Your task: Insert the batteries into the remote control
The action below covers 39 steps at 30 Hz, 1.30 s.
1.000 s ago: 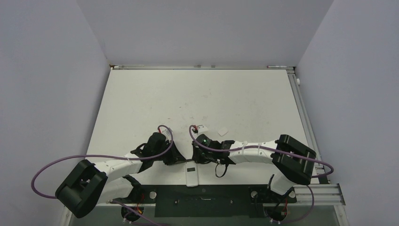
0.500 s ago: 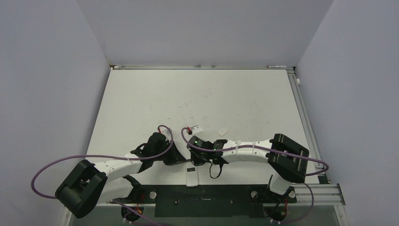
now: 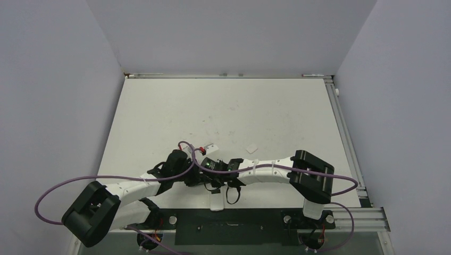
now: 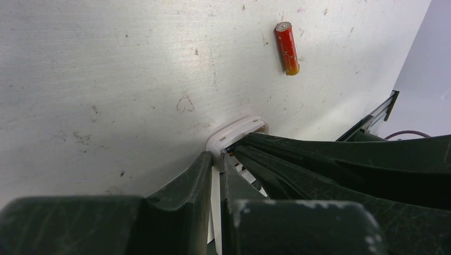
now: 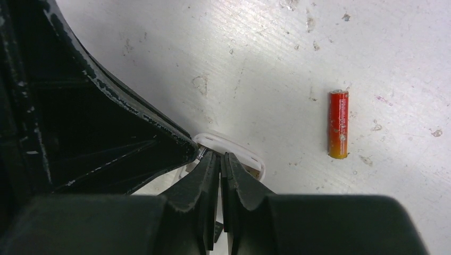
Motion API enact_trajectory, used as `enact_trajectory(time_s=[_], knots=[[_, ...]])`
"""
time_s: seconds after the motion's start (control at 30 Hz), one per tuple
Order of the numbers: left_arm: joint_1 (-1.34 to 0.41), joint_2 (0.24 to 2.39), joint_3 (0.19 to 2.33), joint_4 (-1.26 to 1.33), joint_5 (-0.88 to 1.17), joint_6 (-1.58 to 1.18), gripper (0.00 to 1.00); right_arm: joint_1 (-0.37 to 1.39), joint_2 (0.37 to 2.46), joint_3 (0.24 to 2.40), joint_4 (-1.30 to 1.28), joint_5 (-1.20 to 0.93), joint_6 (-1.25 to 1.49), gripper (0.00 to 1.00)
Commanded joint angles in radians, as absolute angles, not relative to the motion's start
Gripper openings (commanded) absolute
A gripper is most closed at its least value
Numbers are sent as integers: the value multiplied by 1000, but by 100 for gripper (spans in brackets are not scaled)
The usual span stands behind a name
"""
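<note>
The table (image 3: 239,106) is white, with small marks and scratches. Pale grey walls (image 3: 223,32) stand on three sides of it. A dark rail (image 3: 228,226) runs along the bottom edge of the top view.

In the top view, the left arm (image 3: 133,186) comes in from the lower left and the right arm (image 3: 266,170) from the lower right. They meet low in the middle. The remote (image 3: 216,202) lies just below that spot, near the bottom edge of the table. Only its near end shows, because the arms cover the rest. A small white chip (image 3: 251,149) lies on the table a bit up and to the right of the spot where the arms meet. Purple cables (image 3: 53,188) loop around both arms.

The wrist views show things the top view does not. A red battery (image 4: 287,48) lies flat on the table by itself, apart from the remote. It is at the upper right in the left wrist view and at the right in the right wrist view. I cannot find it in the top view.

The left pincer (image 4: 216,162) is pressed almost together, with a thin white strip in the gap. Its tips touch the round white end of the remote. I cannot tell if it pinches anything. The right pincer (image 5: 219,159) is pressed together too, and its tips are at the same end of the remote.

Each wrist view is half filled by black pincer parts. A tiny dark bit sits where the tips meet, but it is too small to make out.
</note>
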<state>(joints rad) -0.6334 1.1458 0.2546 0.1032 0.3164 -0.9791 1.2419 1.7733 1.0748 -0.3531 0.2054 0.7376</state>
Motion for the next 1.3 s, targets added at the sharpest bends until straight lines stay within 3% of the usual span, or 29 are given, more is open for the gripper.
enact_trajectory(time_s=[0.0,0.4,0.87,1.03,1.27], knots=[[-637,1112,261,146,338,-976,4,1260,1812,1089,-468,232,733,9],[-637,1113,300,89,335,-927,4,1259,1686,1130,-498,344,733,11],[-637,1192,436,4,349,-832,12,1230,1497,1001,-469,269,644,40],[-640,1164,469,-84,308,-832,31,1202,1430,944,-443,214,609,49],[-641,1100,462,-213,242,-876,48,1160,1374,888,-428,191,594,50]])
